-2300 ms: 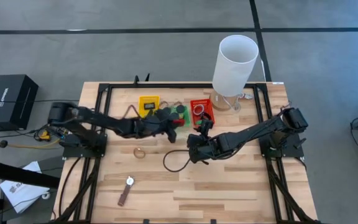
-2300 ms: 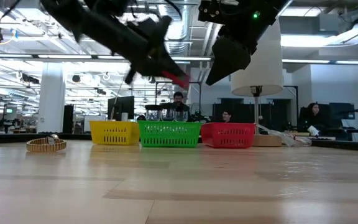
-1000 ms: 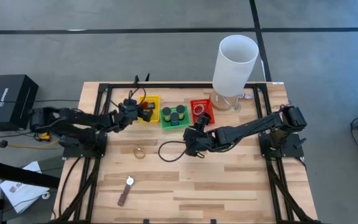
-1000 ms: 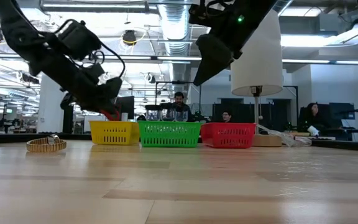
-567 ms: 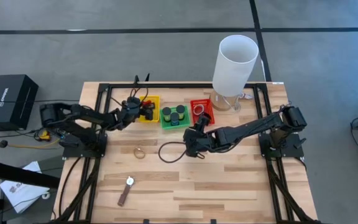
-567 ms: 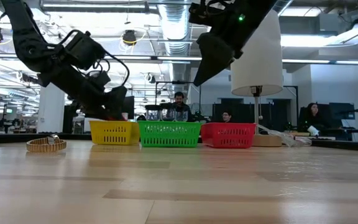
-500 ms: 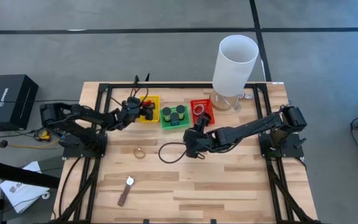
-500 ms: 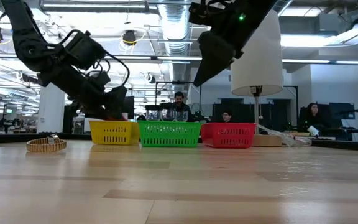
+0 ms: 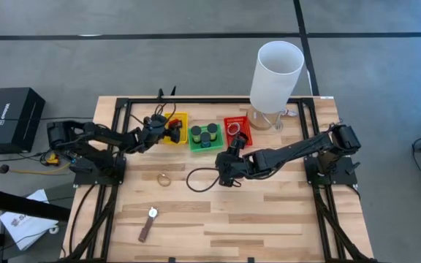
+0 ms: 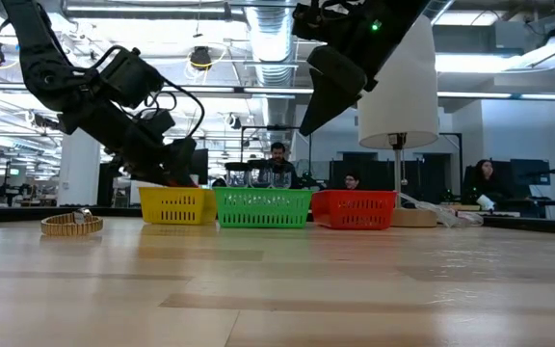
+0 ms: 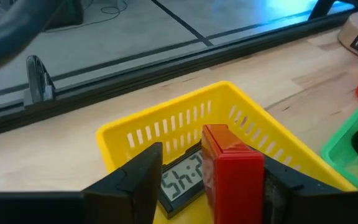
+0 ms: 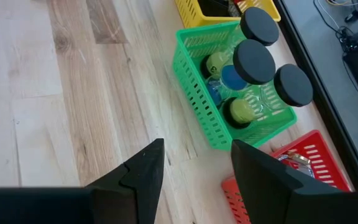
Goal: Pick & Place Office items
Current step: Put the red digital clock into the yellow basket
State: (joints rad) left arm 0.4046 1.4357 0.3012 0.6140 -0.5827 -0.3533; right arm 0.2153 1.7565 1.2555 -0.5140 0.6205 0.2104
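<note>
My left gripper is open over the yellow tray. A red rectangle stands upright between its fingers, close to one finger and clear of the other. A black clock with a display lies in the tray under it. My right gripper is open above the bare table, near the green tray that holds dark round cylinders. A thin ring and a brown strip lie on the table. My left gripper has the red rectangle's side right beside one finger. Whether that finger touches it cannot be told. The other finger stands apart from it, with the clock's display showing in the gap. The rectangle's lower end is hidden behind the gripper.
A red tray with rings sits right of the green one. A tall white cylinder stands at the far right. A black cable loop lies near my right gripper. The table's near half is mostly bare wood.
My left gripper has moved toward the table's left, from over the green tray to over the yellow one, with the red rectangle at its fingertips. My right arm has kept still.
</note>
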